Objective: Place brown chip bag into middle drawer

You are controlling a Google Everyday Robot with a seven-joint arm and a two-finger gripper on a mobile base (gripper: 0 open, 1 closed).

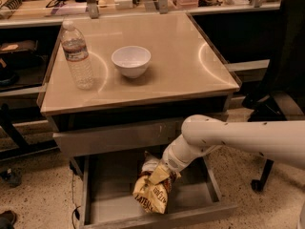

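The brown chip bag [153, 189], crinkly with a yellow band and dark letters, hangs inside the open middle drawer [112, 190], its lower end near or on the grey floor. My gripper [163, 171] is at the bag's top end, reaching down into the drawer from the right on the white arm [238, 138]. The bag's top is bunched at the gripper. The fingers are hidden behind the bag and the wrist.
A water bottle [78, 55] and a white bowl [131, 61] stand on the tan tabletop [181, 66] above the drawers. A drawer front [114, 137] juts out slightly above the open drawer. A dark office chair [281, 80] is at the right.
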